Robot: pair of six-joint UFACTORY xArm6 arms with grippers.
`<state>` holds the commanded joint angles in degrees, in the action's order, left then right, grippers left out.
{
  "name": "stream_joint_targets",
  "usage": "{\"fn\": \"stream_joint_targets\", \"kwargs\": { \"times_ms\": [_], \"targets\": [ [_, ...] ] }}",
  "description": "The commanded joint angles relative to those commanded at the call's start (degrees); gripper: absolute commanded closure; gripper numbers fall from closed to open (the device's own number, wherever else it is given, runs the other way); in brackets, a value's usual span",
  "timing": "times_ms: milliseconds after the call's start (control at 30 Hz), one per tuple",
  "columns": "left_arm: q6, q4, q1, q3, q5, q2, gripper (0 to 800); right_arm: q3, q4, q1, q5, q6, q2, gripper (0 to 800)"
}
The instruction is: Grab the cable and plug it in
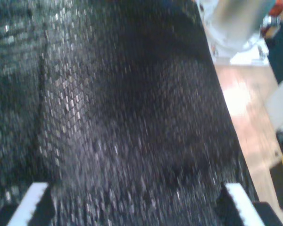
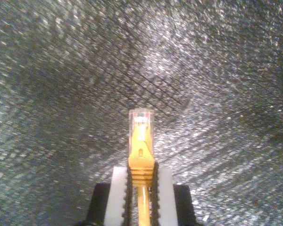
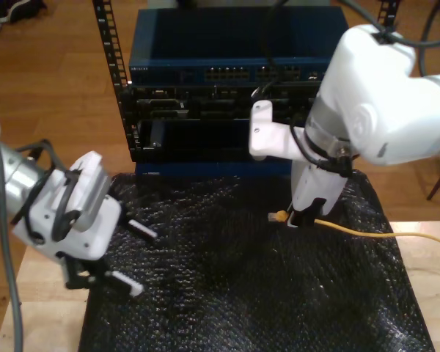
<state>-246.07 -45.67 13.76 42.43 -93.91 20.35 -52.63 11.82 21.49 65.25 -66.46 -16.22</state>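
The cable (image 3: 359, 232) is thin and yellow-orange. It runs from the exterior view's right edge across the black mat to my second gripper (image 3: 297, 218). In the second wrist view my second gripper (image 2: 141, 172) is shut on the cable's yellow boot (image 2: 141, 165), and the clear plug (image 2: 141, 125) sticks out past the white fingers, just above the mat. The plug end (image 3: 277, 215) points toward the exterior view's left. My first gripper (image 3: 136, 257) hangs open over the mat at the exterior view's left. Its white pads (image 1: 35, 195) stand wide apart with nothing between them.
A black bubble-textured mat (image 3: 242, 293) covers the wooden table (image 3: 37, 282). Behind it stands a rack with a blue network switch (image 3: 227, 73) showing rows of ports, and darker units below. Wooden floor (image 1: 245, 103) lies beyond the mat's edge.
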Motion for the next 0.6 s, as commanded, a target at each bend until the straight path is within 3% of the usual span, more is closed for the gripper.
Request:
{"fn": "stream_joint_targets", "kwargs": {
  "times_ms": [300, 600],
  "targets": [
    [-0.09, -6.59, -4.84, 3.52, 0.09, -4.13, 0, 0.09, 2.90, -0.79, 2.64, 0.00, -4.04, 794],
    [0.18, -9.93, -7.03, 5.27, 0.53, -6.24, 0, -0.09, 6.24, -0.88, 3.60, 0.00, -6.07, 794]
  ]
}}
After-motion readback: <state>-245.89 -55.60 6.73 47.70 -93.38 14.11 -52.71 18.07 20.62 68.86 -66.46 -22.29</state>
